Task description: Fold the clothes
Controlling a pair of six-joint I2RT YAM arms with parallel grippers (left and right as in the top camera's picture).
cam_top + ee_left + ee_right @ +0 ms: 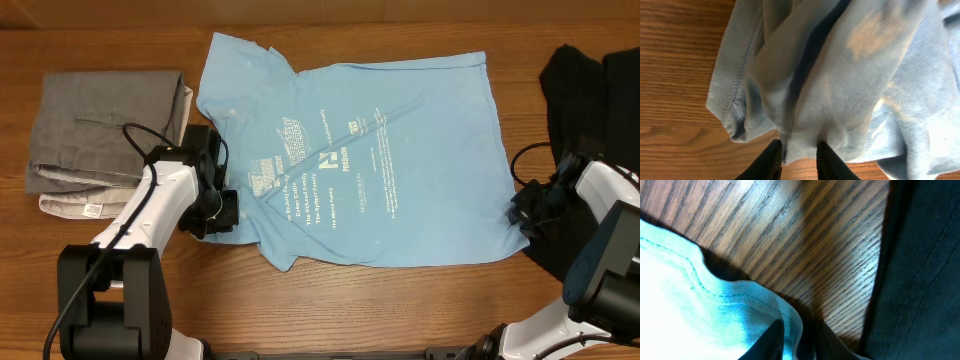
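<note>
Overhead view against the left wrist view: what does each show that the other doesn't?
Only overhead: the whole light blue T-shirt spread out, white print up, a folded grey cloth at left, a black garment at right, the right gripper at the shirt's corner. Only left wrist: black fingers parted at a bunched fold by a stitched hem. Both: the shirt, the left gripper, the wooden table.

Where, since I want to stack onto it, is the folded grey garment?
Overhead view: the grey garment lies on the left side of the table, just left of the T-shirt and beyond the left gripper.
</note>
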